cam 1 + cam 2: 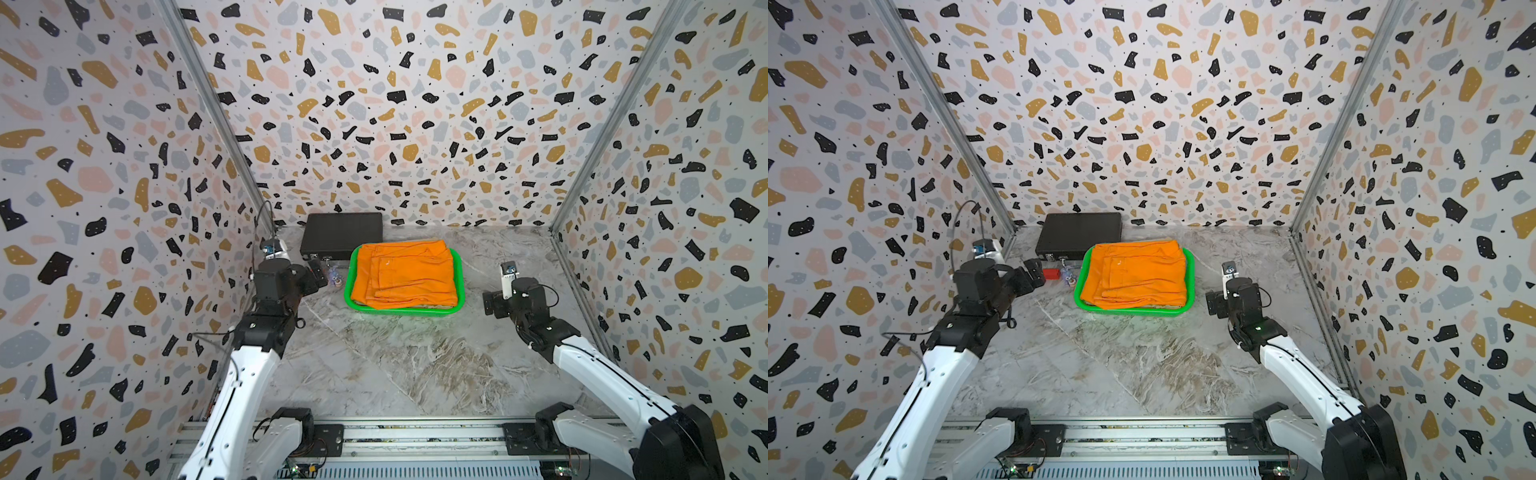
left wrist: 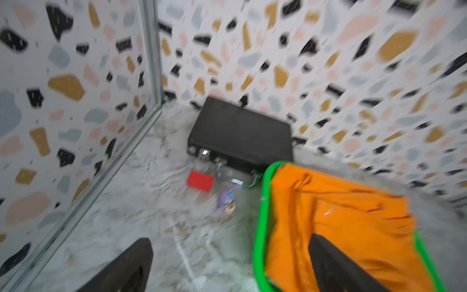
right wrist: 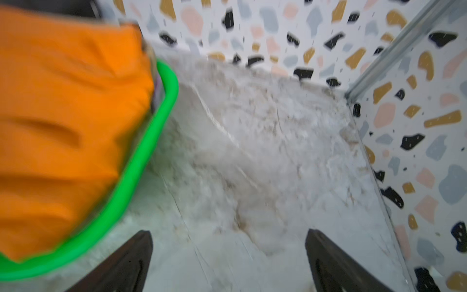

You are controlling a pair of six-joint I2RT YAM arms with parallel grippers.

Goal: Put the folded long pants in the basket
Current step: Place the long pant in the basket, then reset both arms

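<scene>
Left gripper (image 2: 230, 239) beside basket (image 1: 405, 311) (box (image 1: 343, 237) behind)

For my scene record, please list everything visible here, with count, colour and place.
walls: three, speckled, around the workspace
table: one, grey marble, between the walls
basket: one, green, table's back half
folded pants: one seen, orange, on top in the basket
box: one, black, behind the basket, at the back wall
block: one, red, on the table near the box
small toy: one, purple, beside the block
left tool: one, black, open, empty
right tool: one, black, open, empty
</scene>
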